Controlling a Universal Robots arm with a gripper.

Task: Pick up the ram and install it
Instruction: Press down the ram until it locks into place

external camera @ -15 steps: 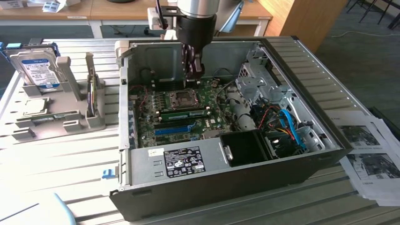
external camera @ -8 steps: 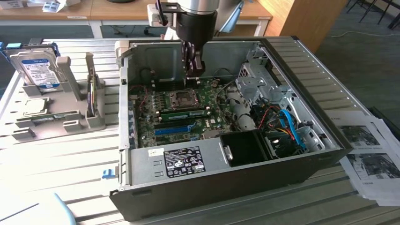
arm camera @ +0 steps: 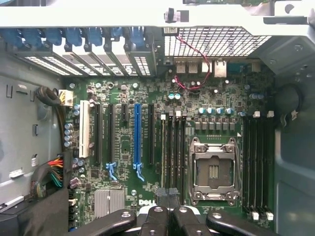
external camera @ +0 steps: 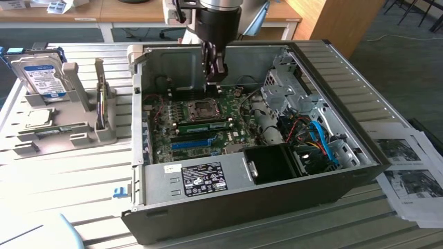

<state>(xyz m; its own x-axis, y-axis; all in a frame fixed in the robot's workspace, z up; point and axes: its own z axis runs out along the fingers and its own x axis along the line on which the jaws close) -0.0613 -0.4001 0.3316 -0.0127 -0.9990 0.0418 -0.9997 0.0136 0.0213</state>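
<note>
1. My pincer hangs inside the open computer case, fingers pressed together on nothing, above the memory slots.
2. One ram sits seated beside the CPU socket.
3. Risk, as I judge it: descending off-line, my closed tips could strike the socket's pins.
4. Slot latches are too small to read.

The word "DELL" is printed in white on the green motherboard, near its edge by the silver heatsink. The white label on the power supply carries print too small to be read.
</note>
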